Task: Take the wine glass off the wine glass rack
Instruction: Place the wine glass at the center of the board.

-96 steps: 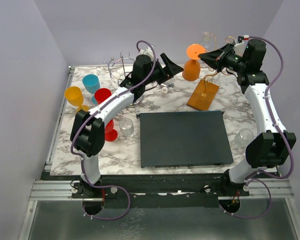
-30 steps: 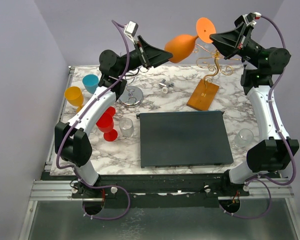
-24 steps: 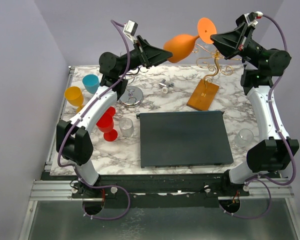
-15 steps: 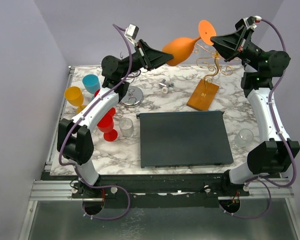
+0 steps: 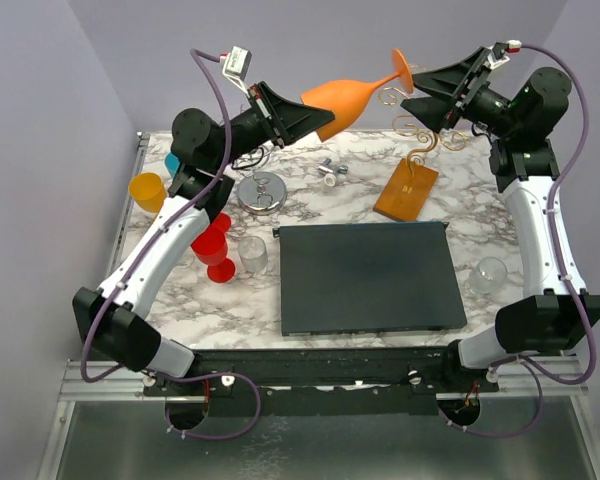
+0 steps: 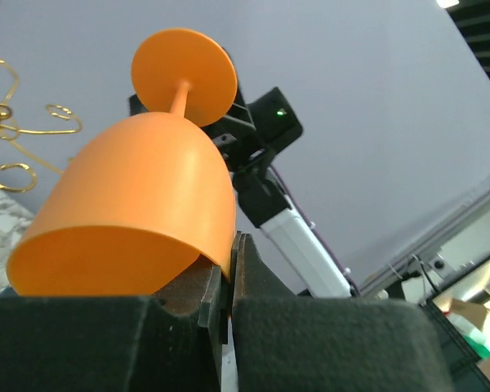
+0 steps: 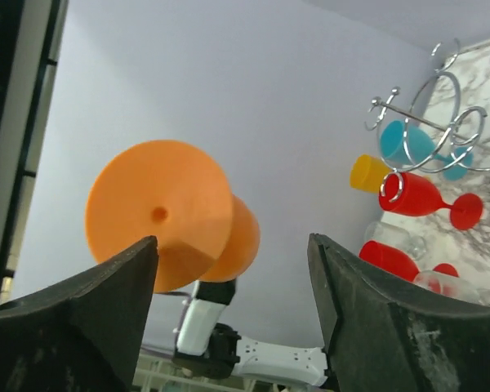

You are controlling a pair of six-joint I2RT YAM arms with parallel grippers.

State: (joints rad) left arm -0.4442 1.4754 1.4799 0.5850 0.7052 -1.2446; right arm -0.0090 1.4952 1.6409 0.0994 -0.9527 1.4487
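Holding the wine glass (image 5: pixel 342 97) in the air above the far side of the surface (image 5: pixel 360 190), I have my left jaws clamped on the rim of its bowl. Its long axis lies almost level: the mouth points left toward my left wrist, and the round flat foot points right and a little up. My right jaws stand apart, just to the right of the foot, not touching it. The glass is opaque orange and smooth, with a thin stem. The wine glass rack (image 5: pixel 406 190) stands just to the right, a flat wooden base with thin gold wire curls; the glass hangs on none of them.
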